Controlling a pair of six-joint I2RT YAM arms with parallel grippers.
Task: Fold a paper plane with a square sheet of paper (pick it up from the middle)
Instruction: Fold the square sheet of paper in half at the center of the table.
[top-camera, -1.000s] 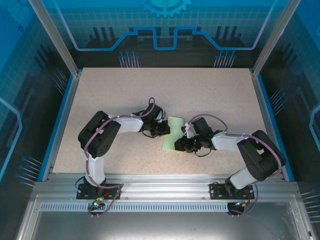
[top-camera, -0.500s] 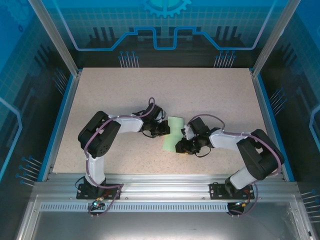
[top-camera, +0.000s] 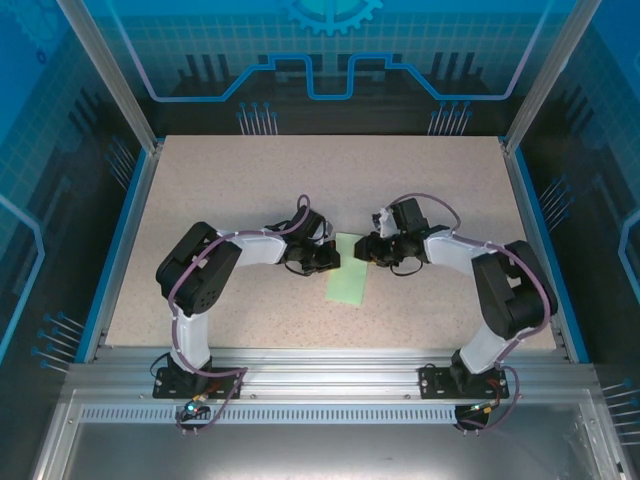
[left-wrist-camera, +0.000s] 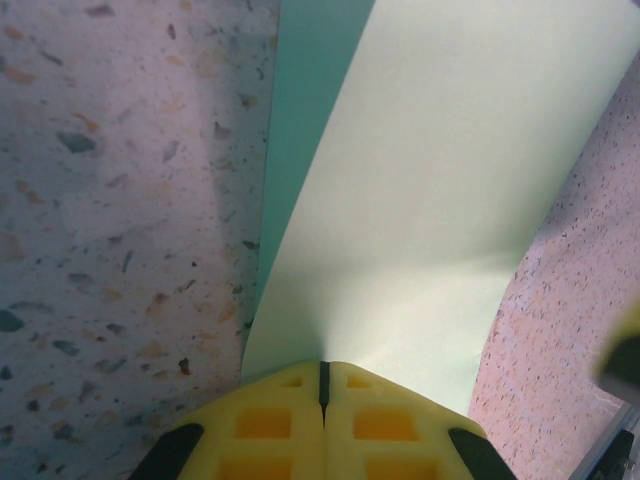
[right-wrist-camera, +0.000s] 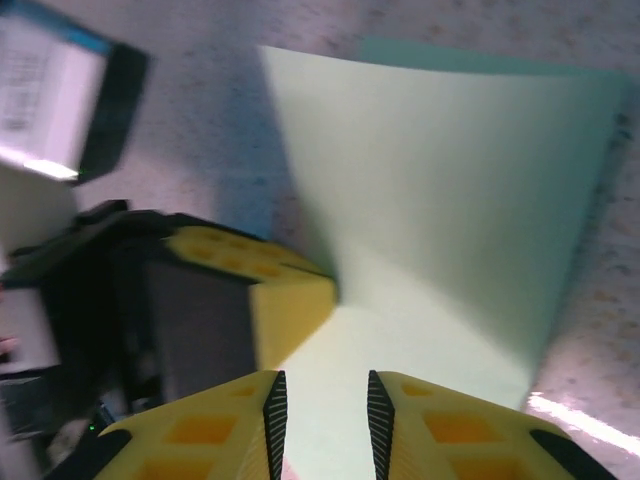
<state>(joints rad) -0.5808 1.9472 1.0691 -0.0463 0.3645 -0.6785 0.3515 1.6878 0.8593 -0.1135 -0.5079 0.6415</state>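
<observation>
The pale mint-green sheet of paper (top-camera: 349, 275) lies mid-table, folded into a long narrow rectangle with no pointed shape. My left gripper (top-camera: 332, 258) is shut on its left edge near the far end. In the left wrist view the paper (left-wrist-camera: 440, 170) curves up into the closed yellow jaws of that gripper (left-wrist-camera: 323, 375). My right gripper (top-camera: 366, 250) sits at the paper's far right side, facing the left one. Seen from the right wrist, this gripper (right-wrist-camera: 321, 405) stands open a little over the paper (right-wrist-camera: 450, 210), gripping nothing, with a left finger (right-wrist-camera: 292, 300) just ahead.
The speckled beige table (top-camera: 230, 190) is bordered by a blue rim and metal frame posts (top-camera: 110, 75). The two grippers stand very close together over the paper's far end. Both arm bases (top-camera: 190, 378) are bolted at the near edge.
My right gripper has swung from the paper's near end to its far end, close to the left gripper. The left arm and the paper have stayed put.
</observation>
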